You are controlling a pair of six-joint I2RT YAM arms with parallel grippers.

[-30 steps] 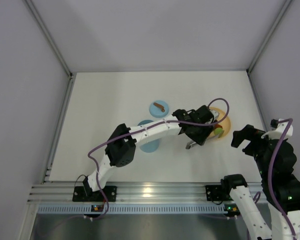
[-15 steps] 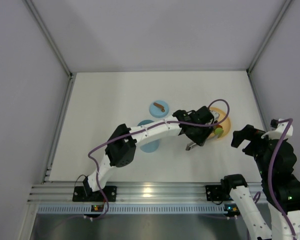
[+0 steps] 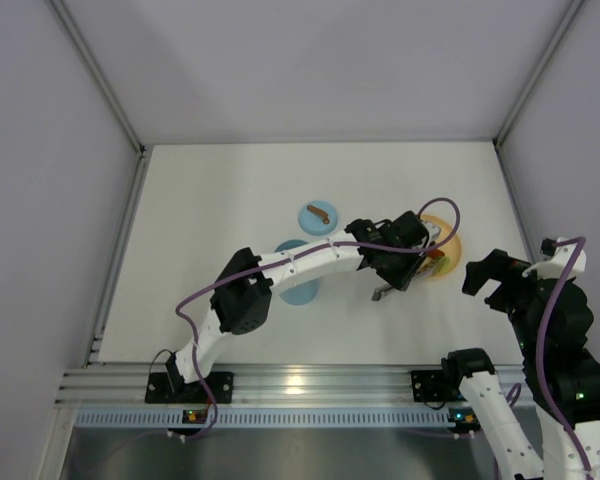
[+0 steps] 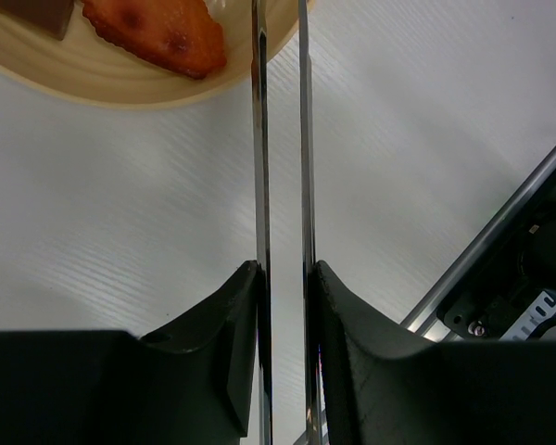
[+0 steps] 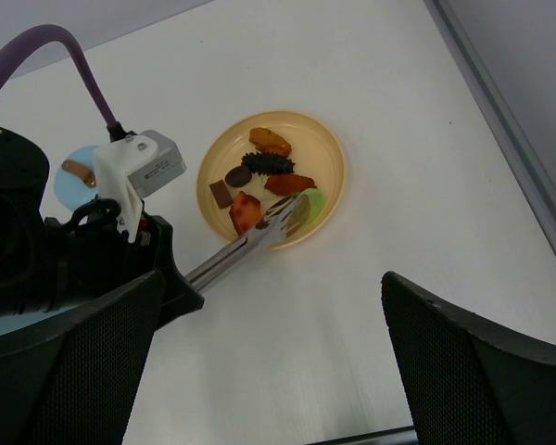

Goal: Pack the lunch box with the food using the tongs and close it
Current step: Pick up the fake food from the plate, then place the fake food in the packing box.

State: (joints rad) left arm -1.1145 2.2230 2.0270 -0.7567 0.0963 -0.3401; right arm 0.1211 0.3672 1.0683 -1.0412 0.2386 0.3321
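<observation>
My left gripper [image 4: 283,269] is shut on the tongs [image 5: 250,246], pressing their two thin arms close together. Seen from above, this gripper [image 3: 395,265] sits at the left edge of the orange-yellow plate [image 3: 452,240]. The tong tips reach over the plate rim to the round green piece [image 5: 309,206]; I cannot tell whether they pinch it. Other food on the plate: an orange piece [image 5: 271,142], a dark one [image 5: 264,163] and a red-orange one [image 5: 245,211]. The light blue lunch box [image 3: 300,291] stands partly under the left arm. Its lid [image 3: 318,216] lies behind it. My right gripper [image 5: 269,371] hangs open and holds nothing.
The plate [image 5: 329,148] lies near the table's right side. The aluminium rail [image 3: 310,382] runs along the near edge. Grey walls [image 3: 70,150] enclose the table on the left, back and right. My right arm [image 3: 540,310] stands at the near right corner.
The left gripper has squeezed the tongs narrower. The green piece shows less from above, now covered by the tong tips. The right arm has not moved.
</observation>
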